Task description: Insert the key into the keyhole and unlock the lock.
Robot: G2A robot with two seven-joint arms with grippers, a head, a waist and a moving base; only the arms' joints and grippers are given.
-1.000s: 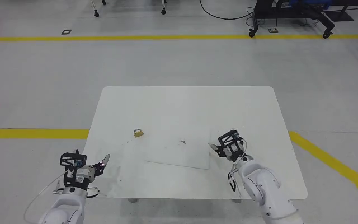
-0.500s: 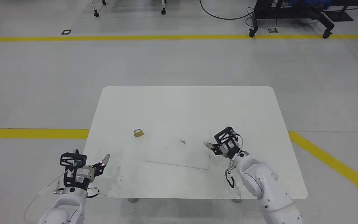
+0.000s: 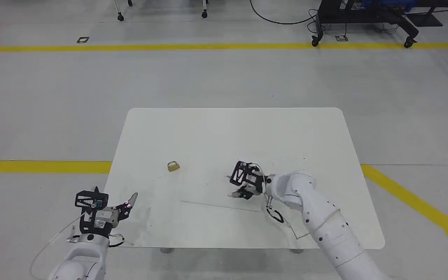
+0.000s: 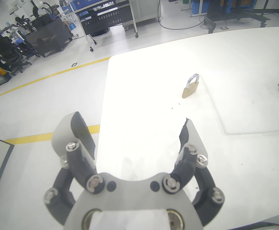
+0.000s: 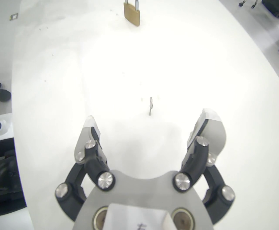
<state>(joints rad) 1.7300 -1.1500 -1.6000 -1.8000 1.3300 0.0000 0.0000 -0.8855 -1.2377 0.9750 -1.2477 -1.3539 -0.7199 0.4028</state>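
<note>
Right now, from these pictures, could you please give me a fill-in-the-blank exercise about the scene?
1. The key lies on the table, nearer the ____ end effector.
2. The left end effector is open and holds ____.
3. The right end effector is ____.
4. The key and the lock are ____ touching.

Missing words: right; nothing; open; not.
</note>
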